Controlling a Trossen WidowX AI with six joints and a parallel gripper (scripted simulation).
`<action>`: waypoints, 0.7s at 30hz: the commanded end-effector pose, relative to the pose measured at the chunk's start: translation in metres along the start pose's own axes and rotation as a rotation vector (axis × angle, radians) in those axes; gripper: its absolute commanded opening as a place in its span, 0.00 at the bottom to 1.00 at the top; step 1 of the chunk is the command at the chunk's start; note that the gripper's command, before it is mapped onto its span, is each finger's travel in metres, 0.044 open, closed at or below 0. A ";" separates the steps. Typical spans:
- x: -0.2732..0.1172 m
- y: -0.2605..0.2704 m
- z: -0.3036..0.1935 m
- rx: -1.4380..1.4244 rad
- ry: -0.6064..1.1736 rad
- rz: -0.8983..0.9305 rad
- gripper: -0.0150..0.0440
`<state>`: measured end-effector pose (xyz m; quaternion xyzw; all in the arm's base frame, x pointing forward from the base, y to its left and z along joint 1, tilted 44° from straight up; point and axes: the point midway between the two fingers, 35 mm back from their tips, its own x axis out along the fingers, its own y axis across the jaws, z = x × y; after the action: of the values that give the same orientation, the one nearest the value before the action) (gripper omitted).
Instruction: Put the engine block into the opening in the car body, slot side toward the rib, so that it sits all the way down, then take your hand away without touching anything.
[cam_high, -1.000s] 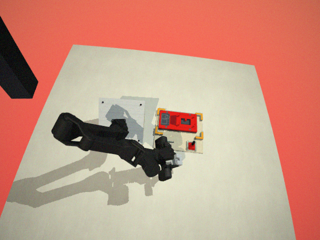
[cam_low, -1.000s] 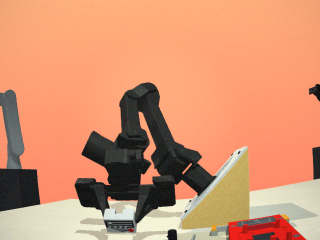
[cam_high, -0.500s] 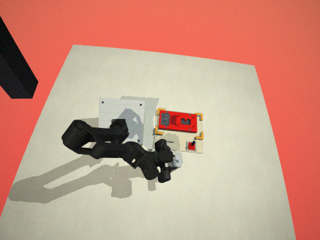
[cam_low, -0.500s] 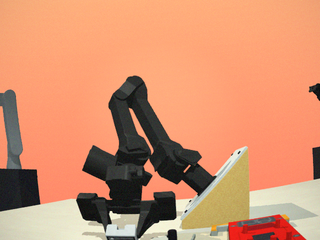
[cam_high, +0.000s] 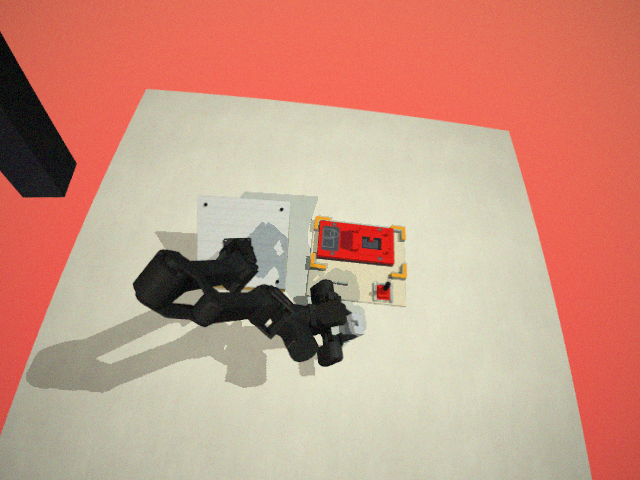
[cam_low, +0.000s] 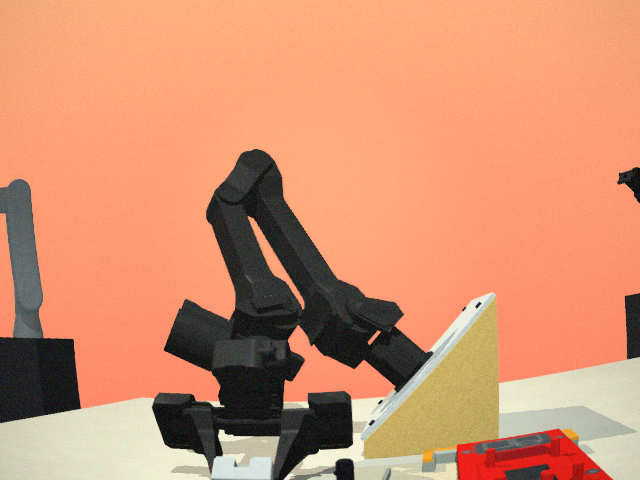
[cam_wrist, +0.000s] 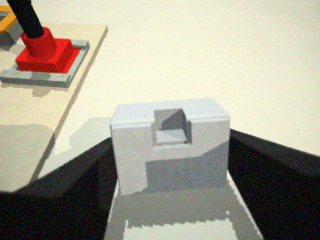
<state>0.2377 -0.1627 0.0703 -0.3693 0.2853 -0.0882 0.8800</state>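
My gripper (cam_high: 349, 324) (cam_low: 247, 469) (cam_wrist: 169, 141) is shut on the engine block (cam_high: 356, 325) (cam_low: 222, 469) (cam_wrist: 131, 155), a pale grey-white block with a notch in its top edge. The fingers grip its two sides. It is low over the table beside the wooden board; the gap under it is hard to tell. The red car body (cam_high: 356, 255) (cam_low: 470, 467) lies on the board's far part, away from the gripper. Its dark opening (cam_high: 371, 243) (cam_low: 527, 473) shows no block in it. The rib inside is too small to make out.
A red part with an upright black stick (cam_high: 383, 292) (cam_wrist: 46, 56) sits in a grey frame on the board (cam_high: 356, 299) (cam_wrist: 75, 95), between block and car body. Orange corner brackets (cam_high: 401, 272) surround the car body. A slanted wedge (cam_low: 444, 408) carries the arm's base.
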 end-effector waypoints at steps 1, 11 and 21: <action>0.000 0.000 -0.001 0.007 0.017 -0.001 0.25; 0.001 0.000 -0.003 0.007 0.017 -0.001 0.25; 0.001 0.000 -0.003 0.007 0.017 -0.001 0.25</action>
<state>0.2383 -0.1631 0.0699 -0.3682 0.2867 -0.0886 0.8800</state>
